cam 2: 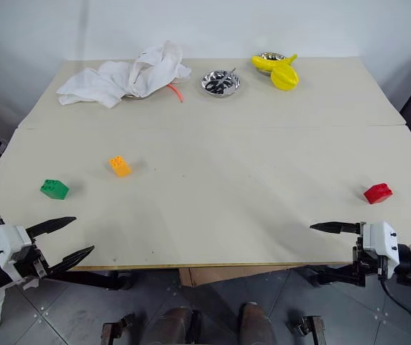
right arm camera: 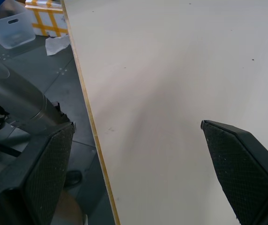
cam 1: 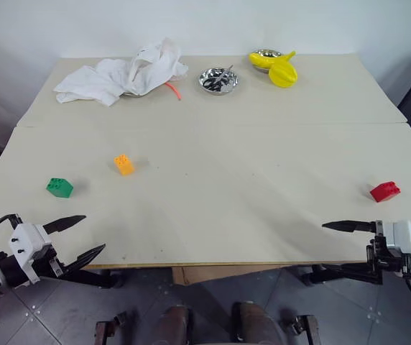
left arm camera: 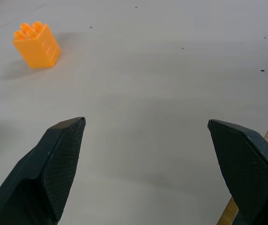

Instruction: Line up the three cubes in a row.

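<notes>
Spread as the main headache here: red cube (cam 1: 385, 191) way out on the right of the surface (cam 1: 227, 215), well apart from the orange cube (cam 1: 123, 164) and green cube (cam 1: 59, 187), both over on the left and near each other. Left end effector (cam 1: 94, 231) wide open and empty, parked at the near edge just short of the green one; right end effector (cam 1: 320, 248) also spread wide with nothing in it, hanging over the near edge not far from the red one. Looks like nothing lined up yet, so plenty of room for mess. Biggest risk, probably: coming in low with those long black fingers and shoving a cube instead of straddling it, since small light studded blocks like these likely skate on a smooth top. Could also tip the orange one, standing a bit taller than wide in the left wrist view. Worth worrying about the red one too, sitting fairly near the front edge, so a clumsy sweep from the right might send it off onto the floor. Then the carry itself: long trip across to the other two, and a shallow pinch on a corner might let it twist or drop halfway. Finally, placing next to the neighbours with fingers open that wide could bump the ones already set and wreck the row. No real danger from the white cloth (cam 1: 119, 75) or metal bowl (cam 1: 218, 80) at the far side, well out of the way.
</notes>
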### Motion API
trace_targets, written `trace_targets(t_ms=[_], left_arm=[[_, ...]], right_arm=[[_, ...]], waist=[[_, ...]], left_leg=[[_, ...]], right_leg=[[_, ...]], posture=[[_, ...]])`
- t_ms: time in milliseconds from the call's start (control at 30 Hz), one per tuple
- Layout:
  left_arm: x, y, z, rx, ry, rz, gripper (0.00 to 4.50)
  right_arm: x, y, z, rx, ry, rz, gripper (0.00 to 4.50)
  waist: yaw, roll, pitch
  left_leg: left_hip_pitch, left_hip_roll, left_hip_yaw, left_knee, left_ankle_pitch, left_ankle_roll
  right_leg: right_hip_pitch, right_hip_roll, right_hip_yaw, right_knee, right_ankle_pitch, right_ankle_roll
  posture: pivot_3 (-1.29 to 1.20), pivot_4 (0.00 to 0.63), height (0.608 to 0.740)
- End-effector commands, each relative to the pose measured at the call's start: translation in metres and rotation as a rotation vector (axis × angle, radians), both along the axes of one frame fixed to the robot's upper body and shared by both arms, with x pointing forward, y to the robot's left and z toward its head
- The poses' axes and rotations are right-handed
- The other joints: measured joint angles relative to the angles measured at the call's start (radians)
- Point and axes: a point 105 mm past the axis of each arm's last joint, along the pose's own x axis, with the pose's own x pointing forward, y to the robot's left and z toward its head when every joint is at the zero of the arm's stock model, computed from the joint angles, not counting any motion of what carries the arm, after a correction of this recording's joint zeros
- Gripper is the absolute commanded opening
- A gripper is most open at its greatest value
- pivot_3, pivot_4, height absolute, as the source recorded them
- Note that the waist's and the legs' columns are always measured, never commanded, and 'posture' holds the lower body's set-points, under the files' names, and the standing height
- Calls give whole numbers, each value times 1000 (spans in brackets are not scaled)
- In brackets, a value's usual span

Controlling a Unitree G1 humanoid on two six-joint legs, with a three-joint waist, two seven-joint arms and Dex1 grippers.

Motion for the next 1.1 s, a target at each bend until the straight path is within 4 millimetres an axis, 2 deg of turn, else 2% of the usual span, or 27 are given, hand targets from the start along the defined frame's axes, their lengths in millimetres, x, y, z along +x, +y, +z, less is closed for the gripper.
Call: trace_targets(t_ms=[33, 233, 467, 633, 767, 867, 967, 1100], left_arm=[[-3, 2, 6, 10, -9, 0, 4451], [4, -4, 15, -71, -34, -16, 4451], [9, -33, 23, -200, -6, -123, 4451], [25, -79, 26, -311, -14, -202, 4451], [26, -114, 29, -344, 30, -309, 4451], [23, -136, 38, -346, 60, -409, 4451], [27, -147, 48, -343, 33, -439, 4451], [32, -152, 51, -315, 20, -448, 4451]], right_arm=[[-1, 0, 3, 4, -23, 17, 4500], [4, -9, 12, 37, -68, -81, 4500], [-2, -41, 36, 154, -177, -385, 4500], [-24, -86, 47, 248, -284, -751, 4500], [-47, -131, 44, 307, -354, -1111, 4500], [-59, -149, 40, 363, -362, -1287, 4500], [-51, -149, 29, 344, -277, -1344, 4500], [-22, -140, 28, 317, -170, -1312, 4500]], waist=[[-1, 0, 0], [2, 0, 0], [11, 0, 0], [25, 0, 0], [22, 0, 0], [19, 1, -1], [16, 4, -2], [3, 8, -5]], left_leg=[[0, 0, 0, 0, 0, 0], [0, 0, 0, 0, 0, 0], [0, 0, 0, 0, 0, 0], [0, -1, 0, 0, 0, 0], [0, -1, 0, 0, 0, 0], [0, -1, 0, 0, 0, 0], [0, -1, 0, 0, 0, -1], [0, 0, 1, 0, 1, -1]], right_leg=[[0, 0, 0, 0, 0, 0], [0, 0, 0, 0, 0, 0], [0, 0, 0, 0, 0, 0], [1, 0, 0, 0, 0, 0], [0, 0, 1, 1, 0, 0], [0, 1, 1, 1, 0, 0], [0, 1, 2, 1, 0, 0], [0, 1, 3, 1, 0, 0]], posture=[[0, 150, 740], [0, 150, 740], [0, 150, 740], [0, 150, 740], [0, 150, 740], [0, 150, 740], [0, 150, 740], [0, 150, 740]])
